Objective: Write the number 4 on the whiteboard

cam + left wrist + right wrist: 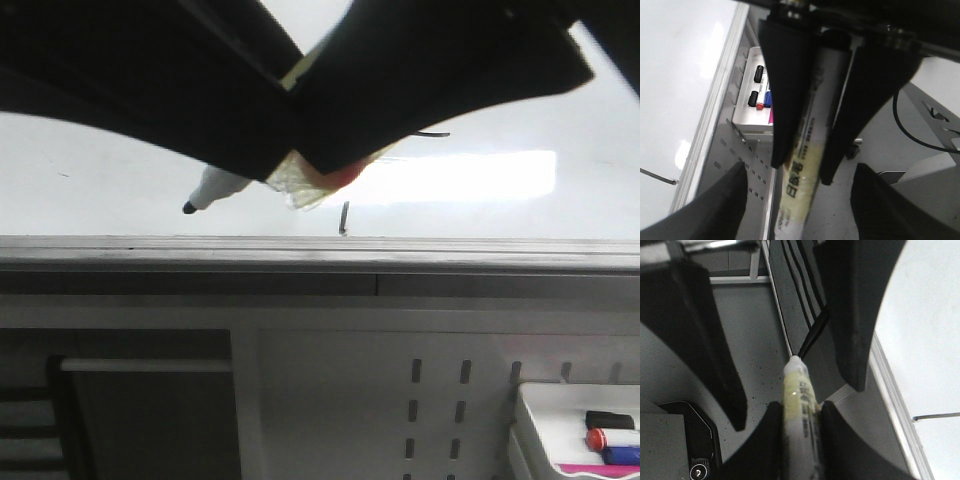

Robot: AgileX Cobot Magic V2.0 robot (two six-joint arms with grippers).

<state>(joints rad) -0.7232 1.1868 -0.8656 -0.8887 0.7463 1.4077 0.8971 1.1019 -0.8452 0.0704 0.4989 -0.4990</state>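
The whiteboard [80,170] lies flat with a bright glare on it and a grey edge rail [320,250]. Of the number 4 only two thin black strokes show: a crossbar end [433,133] and a stem end [344,217]. The rest is hidden behind the grippers. My right gripper [801,407] is shut on a yellowed white marker [799,390]. The marker's black tip [188,207] hangs in the air, well away from the board. My left gripper [800,167] is open, with its fingers [725,200] wide on both sides of the marker [800,180] and not touching it.
A small white tray [560,430] with several markers sits below the board's rail at the right; it also shows in the left wrist view [752,120]. A perforated grey panel [440,400] runs under the rail. Both dark grippers fill the top of the front view.
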